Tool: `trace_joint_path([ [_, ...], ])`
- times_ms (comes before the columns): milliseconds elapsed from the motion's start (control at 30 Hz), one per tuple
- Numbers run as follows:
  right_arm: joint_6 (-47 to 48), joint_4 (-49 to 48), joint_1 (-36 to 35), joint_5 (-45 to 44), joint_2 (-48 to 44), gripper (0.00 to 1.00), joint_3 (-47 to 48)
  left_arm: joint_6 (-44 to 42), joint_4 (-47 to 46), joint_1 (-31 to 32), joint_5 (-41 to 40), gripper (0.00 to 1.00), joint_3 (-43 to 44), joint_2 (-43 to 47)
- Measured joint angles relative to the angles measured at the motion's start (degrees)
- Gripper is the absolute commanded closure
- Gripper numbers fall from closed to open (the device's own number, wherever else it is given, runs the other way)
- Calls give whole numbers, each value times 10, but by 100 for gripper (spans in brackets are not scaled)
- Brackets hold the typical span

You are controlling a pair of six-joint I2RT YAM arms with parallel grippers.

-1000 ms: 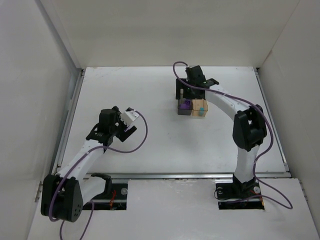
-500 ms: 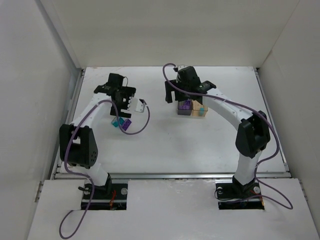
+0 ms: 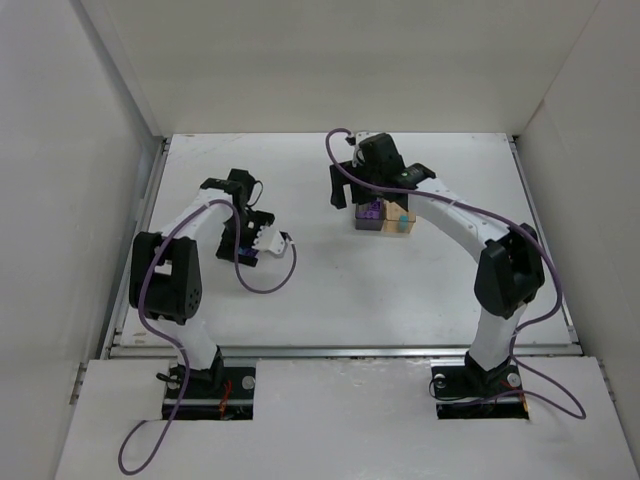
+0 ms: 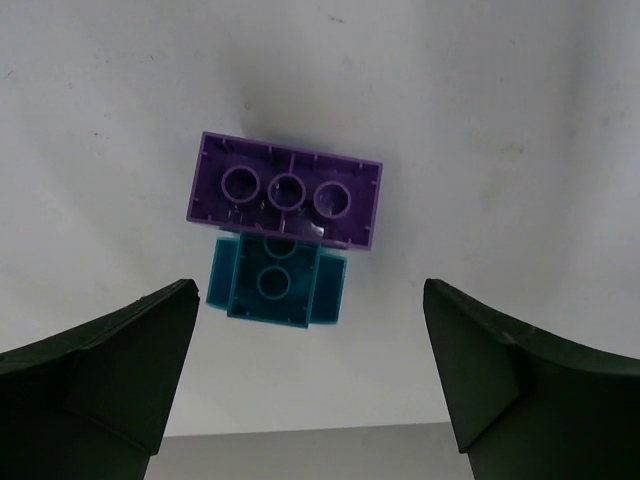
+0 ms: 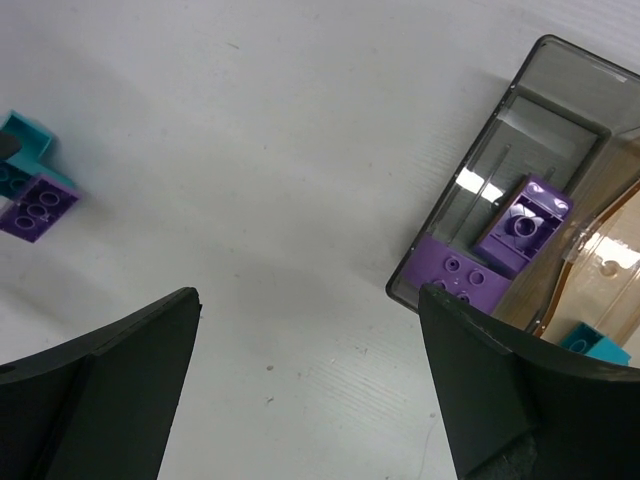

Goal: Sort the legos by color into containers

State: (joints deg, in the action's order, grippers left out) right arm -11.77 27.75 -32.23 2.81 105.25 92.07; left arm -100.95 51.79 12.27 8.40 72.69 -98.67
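A purple brick [image 4: 285, 203] and a teal brick [image 4: 275, 285] lie touching on the white table, hollow sides up. My left gripper [image 4: 310, 370] is open just above them, one jaw on each side. In the top view the left gripper [image 3: 248, 243] hides most of them. The smoky grey bin [image 5: 500, 170] holds two purple bricks [image 5: 525, 225]. The amber bin [image 5: 610, 260] beside it holds a teal brick [image 5: 595, 345]. My right gripper [image 5: 310, 370] is open and empty over bare table left of the bins [image 3: 345, 188]. The loose pair also shows in the right wrist view [image 5: 35, 200].
The two bins stand side by side at the far middle of the table, the grey bin [image 3: 361, 222] left of the amber bin [image 3: 389, 227]. White walls enclose the table on three sides. Purple cables hang from both arms.
My left gripper turned above the two loose bricks. My right gripper moved left, off the bins.
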Motion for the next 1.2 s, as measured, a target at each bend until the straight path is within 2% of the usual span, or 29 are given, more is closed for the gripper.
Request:
trace_joint_path([
  [67,0,-2,0,7,2,5,0,19,-12,0,8,17,0,-14],
  [100,0,-2,0,9,4,5,0,25,-17,0,12,29,0,-23],
  [200,0,-1,0,14,6,5,0,43,-28,0,18,42,0,-49],
  [233,0,-1,0,14,6,5,0,47,-32,0,19,51,0,-55],
  [333,0,-2,0,14,6,5,0,53,-46,0,20,69,-10,-51],
  [367,-1,-2,0,14,6,5,-1,55,-50,0,21,82,-12,-50],
  [433,-3,-2,0,14,6,5,-2,61,-55,0,21,97,-16,-47],
  [467,-5,-1,0,16,6,5,-2,67,-57,0,22,100,-17,-46],
  [667,-7,0,9,36,-10,5,-10,118,-54,0,58,100,-9,-40],
  [867,-26,-28,58,139,-132,5,-98,212,-33,2,242,100,96,-5],
  [1033,-71,-68,71,207,-202,6,-108,363,-115,36,345,100,119,77],
  [1200,-150,-92,29,194,-209,7,-107,541,-200,102,332,100,125,87],
])
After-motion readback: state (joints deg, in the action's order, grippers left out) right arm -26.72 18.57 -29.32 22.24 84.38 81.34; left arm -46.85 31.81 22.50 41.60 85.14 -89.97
